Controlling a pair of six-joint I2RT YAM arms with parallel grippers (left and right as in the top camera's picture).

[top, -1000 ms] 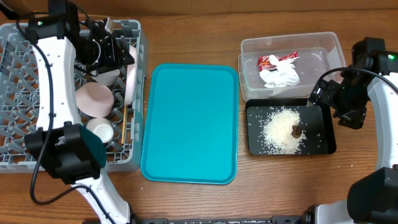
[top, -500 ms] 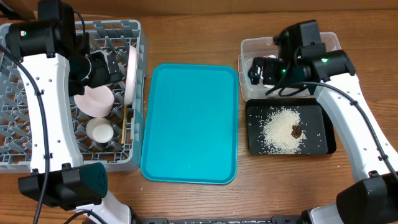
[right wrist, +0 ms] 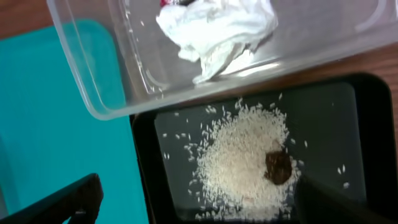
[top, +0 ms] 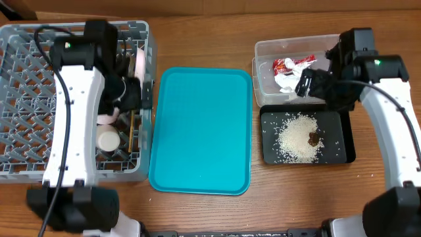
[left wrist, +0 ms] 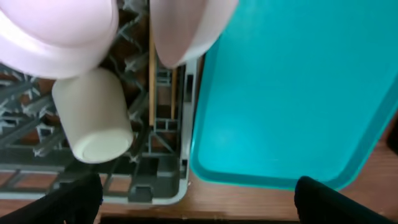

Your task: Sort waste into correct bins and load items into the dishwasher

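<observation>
Both arms have shifted in the last half second. The left gripper [top: 129, 92] now hangs over the right wall of the grey rack [top: 26, 46]. The right gripper [top: 314, 84] has slid along the clear tub [top: 348, 43] to its near edge.

From overhead, the teal tray [top: 200, 131] lies just beside the rack's rim. A strip of table [top: 276, 210] shows between the tray and the bins. The red wrapper [top: 293, 64] and napkin [top: 286, 80] lie in the tub. The rice [top: 296, 137] and brown scrap [top: 313, 139] lie in the black tray [top: 343, 150], which sits against the tub's near wall.

At the left wrist, the fingers [left wrist: 62, 202] are spread wide with nothing between them. The cup [left wrist: 93, 124] sits beside the bowl [left wrist: 56, 31], the pink saucer [left wrist: 186, 25] stands at the rack wall, and the chopsticks [left wrist: 152, 81] run along that wall.

At the right wrist, the fingers [right wrist: 56, 202] are likewise apart and empty, above the tub-tray seam.
</observation>
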